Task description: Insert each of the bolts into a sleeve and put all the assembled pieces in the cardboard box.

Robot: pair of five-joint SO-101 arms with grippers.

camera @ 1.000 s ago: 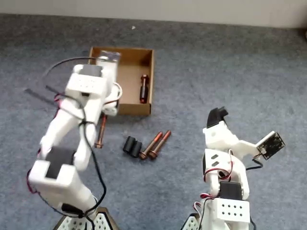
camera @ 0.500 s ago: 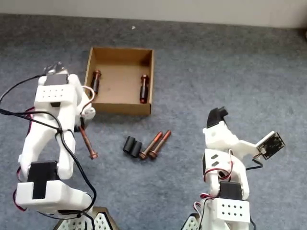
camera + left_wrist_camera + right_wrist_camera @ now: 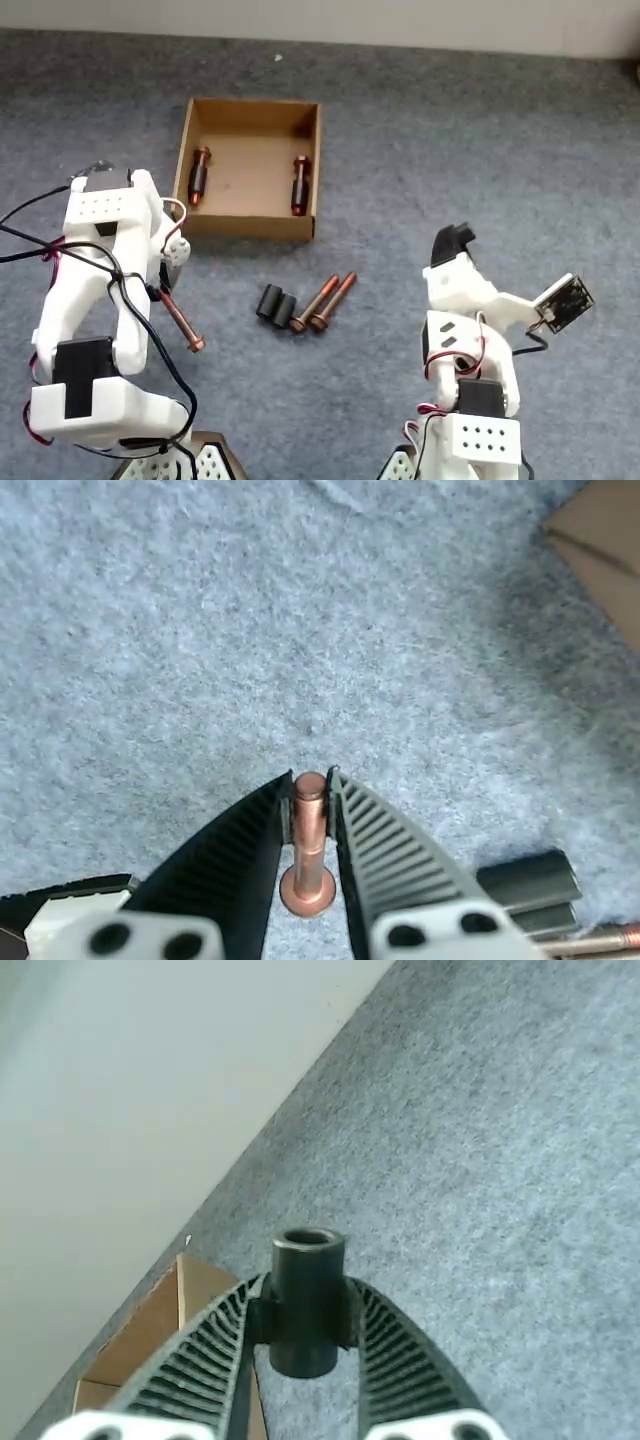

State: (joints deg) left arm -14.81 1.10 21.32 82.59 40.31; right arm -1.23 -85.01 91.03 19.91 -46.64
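Two arms, high view: the left arm sits just beside the cardboard box [image 3: 250, 205] and its left hand [image 3: 168, 283] carries a bolt [image 3: 181, 322] that slants down over the grey surface [image 3: 500, 130]. The right arm is well apart on the other side, right hand [image 3: 452, 243] raised.
Box so far: one assembled piece [image 3: 198, 174] lies along one side wall, and a second one [image 3: 300, 184] along the opposite wall.
Leftovers: two loose sleeves [image 3: 276, 303] sit side by side near the box front, with two loose bolts [image 3: 325, 302] right against them.
Left wrist view: the left hand [image 3: 310, 785] is clenched on the bolt [image 3: 308, 852]. It pinches near the plain end, and the head sits away from the wrist. The loose sleeves [image 3: 530, 880] are close by.
Right wrist view: the right hand [image 3: 304, 1306] is grasping a sleeve [image 3: 308, 1260] round its middle, with the open bore facing away from the wrist. The box [image 3: 150, 1345] is farther off.
Step in hand: looks like pairing number three, with each arm holding its half and nothing mated yet.
Next move: I'd guess the left hand will let the bolt go on the table. Hardly any shank pokes past the fingertips, so mating it as held could be fiddly.
View differences: the overhead gives the tally and layout, but the right hand's load is just a dark blob there. The wrist views settle both grips and which way the bolt and bore point.
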